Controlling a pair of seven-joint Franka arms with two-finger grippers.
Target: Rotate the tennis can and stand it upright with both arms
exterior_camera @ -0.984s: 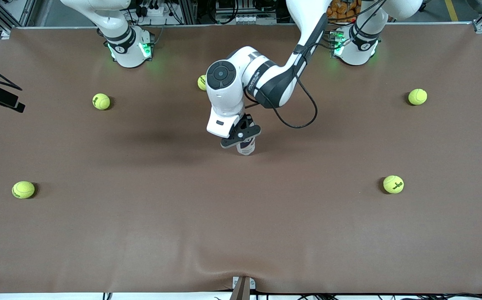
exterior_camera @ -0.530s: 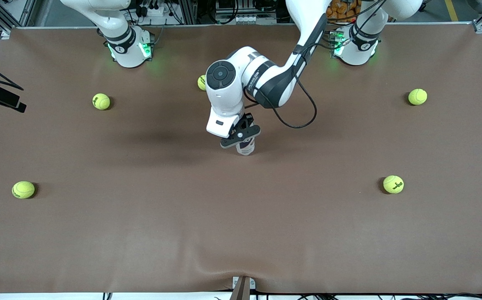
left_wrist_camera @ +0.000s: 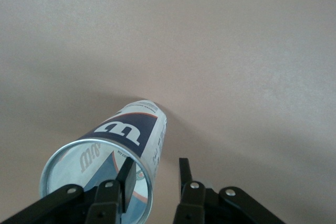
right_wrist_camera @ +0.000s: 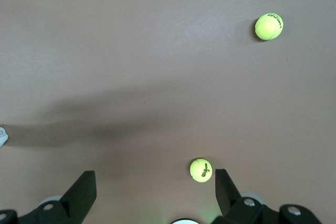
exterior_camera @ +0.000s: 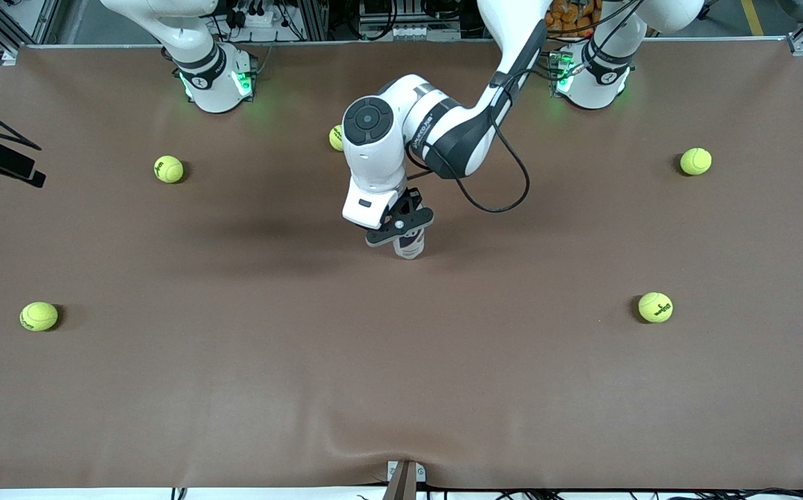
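Note:
The tennis can [exterior_camera: 411,244] stands upright in the middle of the table, white and dark-blue label showing. In the left wrist view the tennis can [left_wrist_camera: 126,135] shows its open silver rim toward the camera. My left gripper [exterior_camera: 400,226] is right over the can's top. In its wrist view the left gripper [left_wrist_camera: 155,163] is open and straddles the rim: one finger inside the can, the other finger [left_wrist_camera: 184,169] outside, apart from the wall. My right gripper [right_wrist_camera: 155,192] is wide open and empty, high over the table near the right arm's base; it is at the left edge of the front view.
Several yellow-green tennis balls lie spread over the brown table: one [exterior_camera: 168,169] and one [exterior_camera: 39,316] toward the right arm's end, one [exterior_camera: 336,137] partly hidden by the left arm, one [exterior_camera: 695,161] and one [exterior_camera: 655,307] toward the left arm's end.
My left gripper has lifted very slightly over the can. The can stands in the same spot. The right arm has not visibly moved.

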